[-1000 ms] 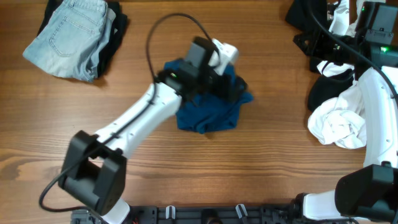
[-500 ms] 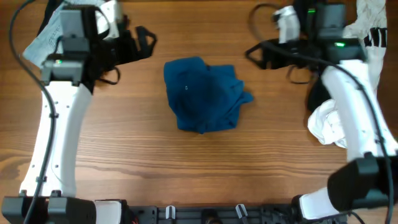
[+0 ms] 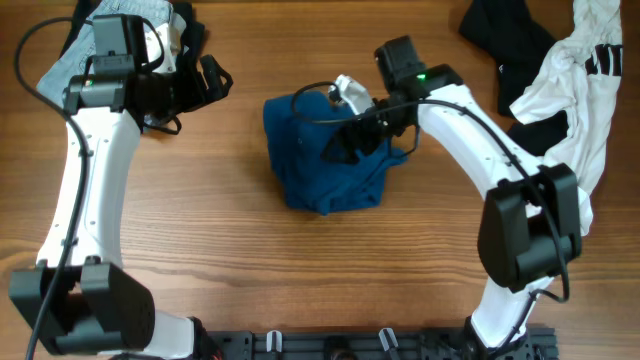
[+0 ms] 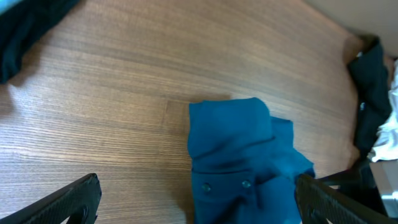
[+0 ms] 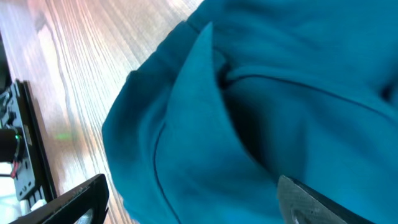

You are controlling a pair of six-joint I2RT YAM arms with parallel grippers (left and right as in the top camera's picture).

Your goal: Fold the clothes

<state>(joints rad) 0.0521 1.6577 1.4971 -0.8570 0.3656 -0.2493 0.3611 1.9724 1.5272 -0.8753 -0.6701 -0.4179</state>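
Observation:
The deep-blue shirt (image 3: 320, 170) lies bunched in a rough fold at the table's middle. My right gripper (image 3: 347, 147) hangs open just above its right half; the right wrist view shows blue fabric (image 5: 249, 93) filling the space between the spread fingers (image 5: 78, 199), with nothing gripped. My left gripper (image 3: 210, 85) stands open at the far left, apart from the shirt. In its own view the left gripper (image 4: 199, 208) looks across bare wood at the shirt (image 4: 239, 149). A white black-marked garment (image 3: 580, 95) sprawls along the right edge. A black garment (image 3: 505, 30) lies at the back right.
Light-blue jeans (image 3: 75, 50) and a dark cloth (image 3: 190, 20) sit at the back left, partly under my left arm. A black rail (image 3: 340, 345) runs along the table's front edge. The right arm's cable (image 3: 315, 90) loops over the shirt.
My left arm has drawn back from the blue shirt to the far left. The right arm has swung in over the shirt, jaws closing. The white garment now lies stretched out along the right edge.

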